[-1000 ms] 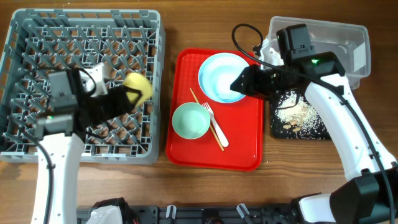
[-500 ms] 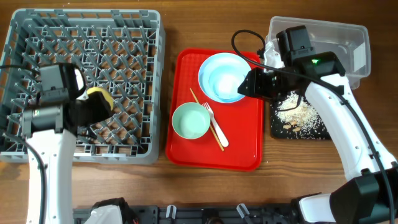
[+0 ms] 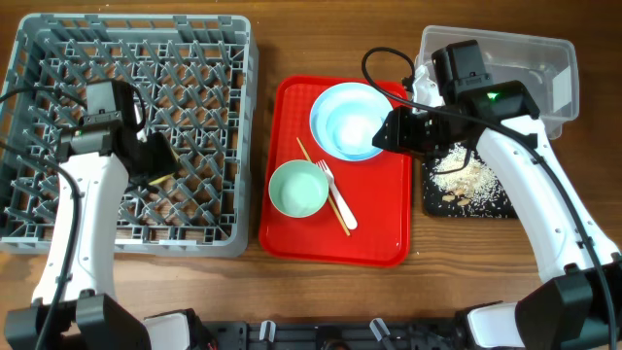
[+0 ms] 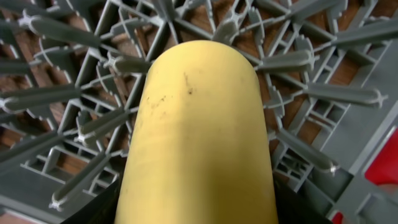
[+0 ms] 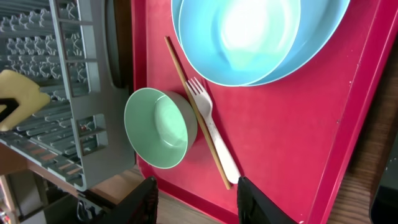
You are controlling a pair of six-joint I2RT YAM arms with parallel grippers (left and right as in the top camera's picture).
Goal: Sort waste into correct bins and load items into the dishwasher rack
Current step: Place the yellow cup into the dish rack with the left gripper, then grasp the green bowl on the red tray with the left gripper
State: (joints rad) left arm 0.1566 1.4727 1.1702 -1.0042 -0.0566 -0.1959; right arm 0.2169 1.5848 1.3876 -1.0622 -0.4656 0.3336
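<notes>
My left gripper (image 3: 148,165) (image 4: 196,214) is shut on the yellow cup (image 3: 162,158) (image 4: 199,124) and holds it low among the pegs of the grey dishwasher rack (image 3: 58,58) (image 4: 323,93). My right gripper (image 3: 389,131) (image 5: 198,199) is open and empty over the red tray (image 3: 384,238) (image 5: 292,143). On that tray lie a pale blue bowl (image 3: 352,121) (image 5: 249,31) stacked on a plate, a green bowl (image 3: 297,189) (image 5: 155,127), a white fork (image 3: 337,196) (image 5: 214,134) and a wooden stick (image 3: 319,183) (image 5: 189,99). Wrapper and tissue are out of view.
A black tray (image 3: 491,206) with rice-like crumbs (image 3: 465,177) lies right of the red tray. A clear tub (image 3: 544,68) stands behind it at the back right. My right arm crosses over both bins. Bare wood shows along the front edge.
My left gripper carried the yellow cup leftward across the rack and lowered it among the pegs. My right gripper shifted slightly right, then stayed still.
</notes>
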